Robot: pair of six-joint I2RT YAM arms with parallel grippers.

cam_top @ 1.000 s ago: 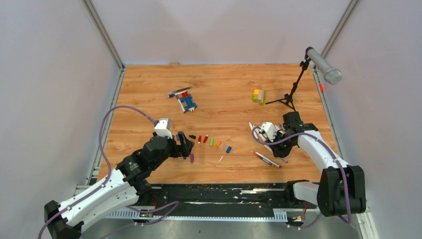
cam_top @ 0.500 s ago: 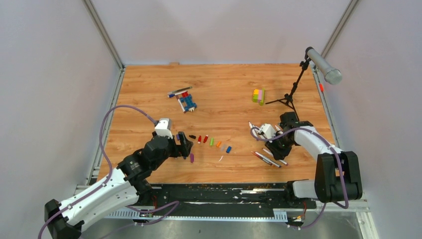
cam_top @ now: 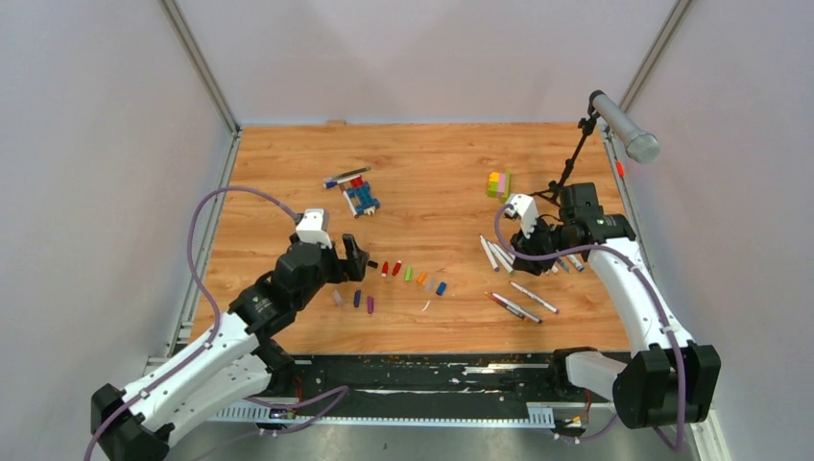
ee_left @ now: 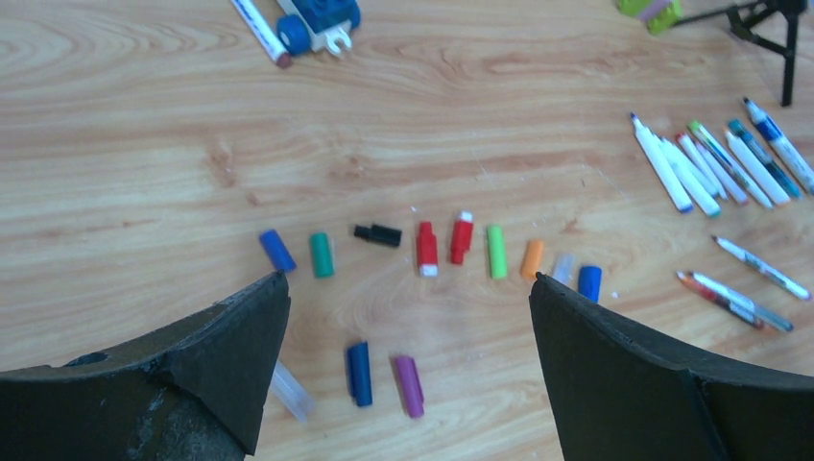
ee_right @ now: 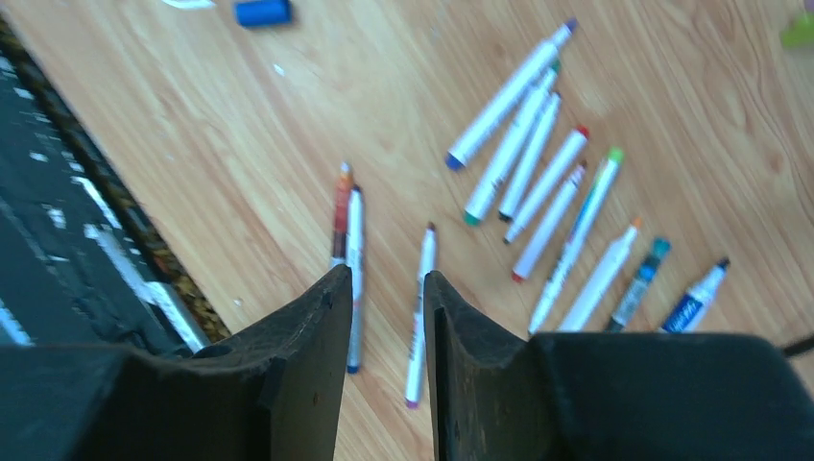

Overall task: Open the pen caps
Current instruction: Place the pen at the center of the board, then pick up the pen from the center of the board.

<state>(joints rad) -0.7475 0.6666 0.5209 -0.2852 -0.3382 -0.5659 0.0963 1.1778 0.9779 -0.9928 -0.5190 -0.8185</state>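
Your left pincer [ee_left: 408,280] gapes wide, your right pincer [ee_right: 386,277] barely parted, both empty; most pen caps [ee_left: 495,252] seem off, so try the far pen [cam_top: 347,177].

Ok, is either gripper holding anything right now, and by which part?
Nothing is held. The left gripper stands wide open above the loose pen caps; the right gripper has a narrow empty gap, with the pens lying below it.

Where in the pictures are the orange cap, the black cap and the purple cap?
orange cap [ee_left: 532,259]: left wrist view, middle of its body.
black cap [ee_left: 377,234]: left wrist view, middle of its body.
purple cap [ee_left: 409,386]: left wrist view, middle of its body.
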